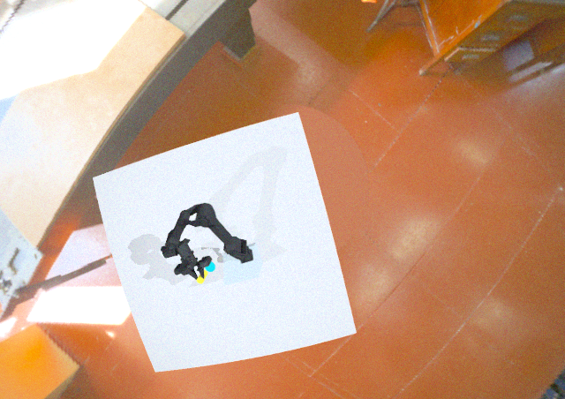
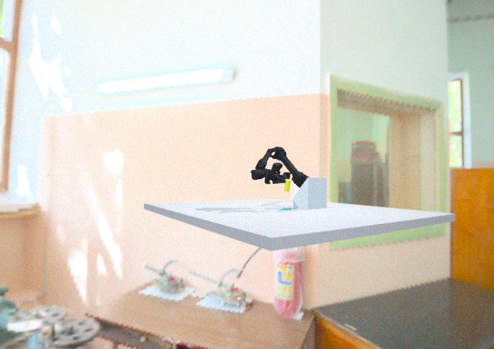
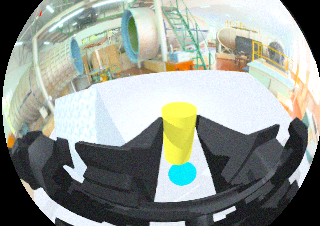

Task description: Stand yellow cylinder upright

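Note:
The yellow tall cylinder (image 1: 199,280) (image 2: 287,184) (image 3: 178,142) is held in the air, close to upright with a slight tilt in the exterior view. My gripper (image 1: 200,277) (image 2: 286,178) (image 3: 179,120) is shut on it near its upper end, one finger on each side. The cyan circle (image 1: 210,267) (image 2: 285,208) (image 3: 182,174) lies flat on the table below. There is a visible gap between the cylinder's lower end and the table. In the wrist view the circle shows just beyond the cylinder's lower end, uncovered.
The white table (image 1: 274,312) (image 2: 350,219) (image 3: 225,88) carries the arm's pale blue base block (image 1: 241,271) (image 2: 316,194) (image 3: 75,118), which stands close to the circle. The arm's shadow falls on the table. No other loose object shows on it.

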Motion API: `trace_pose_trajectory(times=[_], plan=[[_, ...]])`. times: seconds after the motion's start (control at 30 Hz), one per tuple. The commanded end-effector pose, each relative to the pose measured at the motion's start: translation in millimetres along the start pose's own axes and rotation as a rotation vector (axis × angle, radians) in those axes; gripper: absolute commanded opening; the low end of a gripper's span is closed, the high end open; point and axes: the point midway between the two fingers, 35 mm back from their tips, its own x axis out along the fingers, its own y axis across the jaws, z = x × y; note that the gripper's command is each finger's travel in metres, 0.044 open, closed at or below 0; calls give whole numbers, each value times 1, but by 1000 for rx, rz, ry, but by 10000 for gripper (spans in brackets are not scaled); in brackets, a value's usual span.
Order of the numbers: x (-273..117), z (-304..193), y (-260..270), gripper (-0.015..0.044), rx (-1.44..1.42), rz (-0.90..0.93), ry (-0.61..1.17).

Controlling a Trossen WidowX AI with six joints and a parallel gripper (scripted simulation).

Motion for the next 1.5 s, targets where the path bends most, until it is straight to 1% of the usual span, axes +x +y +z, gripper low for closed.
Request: trace_pose_trajectory(times=[0.0,0.37,0.93,1.47], plan=[[-3,2,-1,105,-18,-22,-28],[-9,3,-4,105,-49,-74,-88],[-9,2,-4,105,-49,-75,-89],[11,-73,-10,105,-46,-74,-84]])
